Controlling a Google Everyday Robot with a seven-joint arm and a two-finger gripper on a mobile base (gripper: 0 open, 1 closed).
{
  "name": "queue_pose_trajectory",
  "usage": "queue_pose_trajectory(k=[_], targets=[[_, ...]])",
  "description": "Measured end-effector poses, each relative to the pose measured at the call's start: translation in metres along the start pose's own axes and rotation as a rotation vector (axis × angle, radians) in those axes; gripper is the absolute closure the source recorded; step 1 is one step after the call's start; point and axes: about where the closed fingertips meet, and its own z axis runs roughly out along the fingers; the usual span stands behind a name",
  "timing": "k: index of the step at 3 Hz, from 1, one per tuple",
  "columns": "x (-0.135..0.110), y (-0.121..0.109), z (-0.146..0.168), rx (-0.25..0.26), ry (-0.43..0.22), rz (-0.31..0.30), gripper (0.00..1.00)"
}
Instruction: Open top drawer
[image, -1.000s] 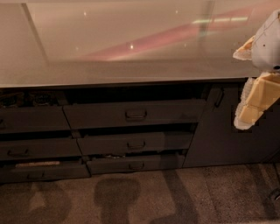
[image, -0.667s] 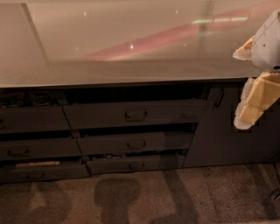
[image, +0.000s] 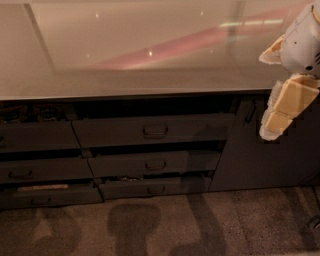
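The top drawer is the widest dark grey front in the middle stack, just under the counter edge, with a small loop handle at its centre. It stands slightly out from the cabinet face. My gripper hangs at the right edge of the view, cream-coloured, pointing down in front of the dark cabinet door. It is well right of the drawer handle and a little higher, touching nothing.
A glossy grey countertop fills the upper half. Two narrower drawers sit below the top one, more drawers to the left. A dark cabinet door with a vertical handle is at right. Carpet lies below.
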Motion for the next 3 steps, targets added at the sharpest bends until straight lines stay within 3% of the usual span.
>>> queue_pose_trajectory(k=[1,2,3], targets=[[-0.0616,0.0133,0.0187,-0.023,0.019,-0.097,0.00],[-0.0616,0.0133,0.0187,-0.023,0.019,-0.097,0.00],[-0.0664,0.0159,0.0203,-0.068,0.008,-0.201,0.00]])
